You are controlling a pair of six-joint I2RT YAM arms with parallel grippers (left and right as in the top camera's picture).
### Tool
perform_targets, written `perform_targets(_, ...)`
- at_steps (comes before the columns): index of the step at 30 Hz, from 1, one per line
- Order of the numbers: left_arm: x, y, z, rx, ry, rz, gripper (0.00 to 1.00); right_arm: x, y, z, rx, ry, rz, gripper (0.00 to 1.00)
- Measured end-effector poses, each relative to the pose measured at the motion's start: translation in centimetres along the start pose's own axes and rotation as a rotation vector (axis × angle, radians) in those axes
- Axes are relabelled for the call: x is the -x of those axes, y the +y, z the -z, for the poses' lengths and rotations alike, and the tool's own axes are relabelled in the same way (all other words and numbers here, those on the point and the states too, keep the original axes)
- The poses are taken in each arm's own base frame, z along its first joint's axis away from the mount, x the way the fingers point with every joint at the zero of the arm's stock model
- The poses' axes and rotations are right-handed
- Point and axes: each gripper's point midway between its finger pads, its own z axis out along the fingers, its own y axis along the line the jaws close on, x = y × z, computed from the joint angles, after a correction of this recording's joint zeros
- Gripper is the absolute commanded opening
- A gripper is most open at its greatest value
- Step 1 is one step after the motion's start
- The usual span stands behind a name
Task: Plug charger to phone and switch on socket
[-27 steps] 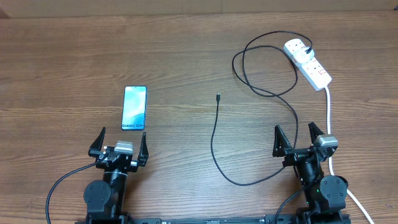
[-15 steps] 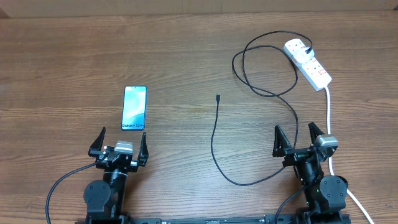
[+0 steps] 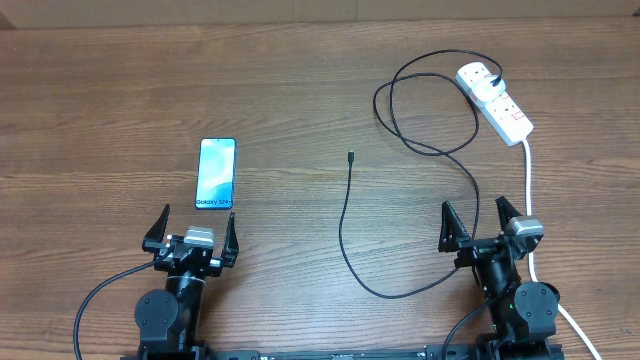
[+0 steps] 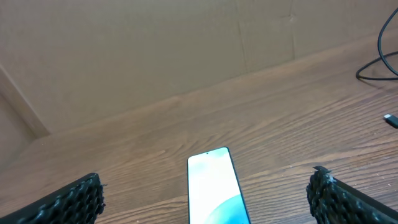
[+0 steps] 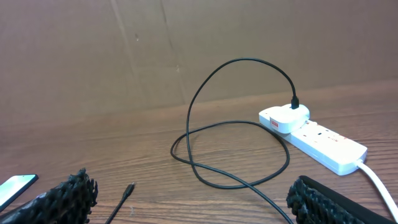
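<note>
The phone (image 3: 216,174) lies flat on the wooden table at the left, blue screen up; its top end shows in the left wrist view (image 4: 213,186). The charger cable (image 3: 345,225) runs from its connector tip (image 3: 351,157) at mid-table in a loop to its plug (image 3: 487,79) in the socket (image 3: 496,101) at the back right. The tip (image 5: 127,190) and socket (image 5: 314,134) also show in the right wrist view. My left gripper (image 3: 191,232) is open and empty just in front of the phone. My right gripper (image 3: 475,223) is open and empty at the front right.
The socket's thick white cord (image 3: 530,180) runs down the right side past my right arm. A brown cardboard wall (image 5: 186,43) stands along the back of the table (image 3: 100,100).
</note>
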Motion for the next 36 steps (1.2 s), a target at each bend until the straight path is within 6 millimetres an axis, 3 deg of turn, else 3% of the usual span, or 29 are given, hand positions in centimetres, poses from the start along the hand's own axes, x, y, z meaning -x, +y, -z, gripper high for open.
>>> perform_targets(36,0.45,0.20,0.00,0.009,-0.018,-0.001,1.00,-0.02,0.00,0.00,0.000,0.000,0.000,1.00)
